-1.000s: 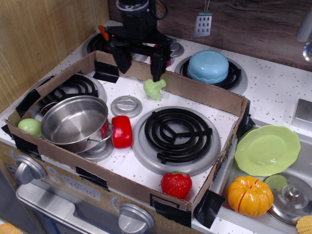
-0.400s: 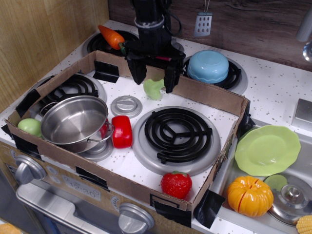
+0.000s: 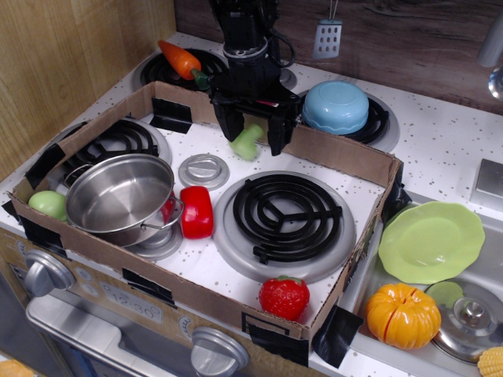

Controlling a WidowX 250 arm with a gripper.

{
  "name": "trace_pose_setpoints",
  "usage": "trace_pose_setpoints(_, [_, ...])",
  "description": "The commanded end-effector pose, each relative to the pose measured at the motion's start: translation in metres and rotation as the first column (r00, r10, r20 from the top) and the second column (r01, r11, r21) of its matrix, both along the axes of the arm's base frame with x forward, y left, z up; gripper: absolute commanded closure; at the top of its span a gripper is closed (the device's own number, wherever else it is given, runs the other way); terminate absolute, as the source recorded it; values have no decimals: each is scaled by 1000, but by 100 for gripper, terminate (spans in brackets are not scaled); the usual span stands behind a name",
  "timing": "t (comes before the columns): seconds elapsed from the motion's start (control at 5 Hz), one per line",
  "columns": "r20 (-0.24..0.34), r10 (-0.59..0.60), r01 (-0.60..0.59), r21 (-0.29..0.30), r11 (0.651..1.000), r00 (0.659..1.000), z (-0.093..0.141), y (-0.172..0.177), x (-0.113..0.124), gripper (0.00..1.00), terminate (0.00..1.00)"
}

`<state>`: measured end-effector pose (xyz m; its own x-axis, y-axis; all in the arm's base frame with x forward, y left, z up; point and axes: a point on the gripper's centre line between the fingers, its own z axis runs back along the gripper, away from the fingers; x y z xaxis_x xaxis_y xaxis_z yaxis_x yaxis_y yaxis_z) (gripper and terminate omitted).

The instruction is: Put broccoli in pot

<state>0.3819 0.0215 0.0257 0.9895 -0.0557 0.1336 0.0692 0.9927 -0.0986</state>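
Straddling one broccoli (image 3: 246,143), one spread gripper (image 3: 255,135), one pot (image 3: 120,196) apart.

- 1 view only, so nothing is shared with a second camera.
- It looks from above the front edge of the toy stove bench (image 3: 440,149), angled down and toward the dark wooden back wall (image 3: 409,39).
- Mid-range: the cardboard tray (image 3: 346,161) fills the centre, with the sink (image 3: 491,267) cut off at right.
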Motion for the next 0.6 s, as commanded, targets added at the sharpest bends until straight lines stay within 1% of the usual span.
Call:
trace_pose_setpoints(0.0, [91, 10, -15, 62, 998, 996, 29, 21, 17, 0, 0])
trace_pose_setpoints(0.2, [71, -22, 18, 46, 999, 997, 23, 19, 20, 0, 0])
trace_pose_setpoints(0.4, [65, -14, 12, 30, 999, 998, 17, 8, 19, 0, 0])
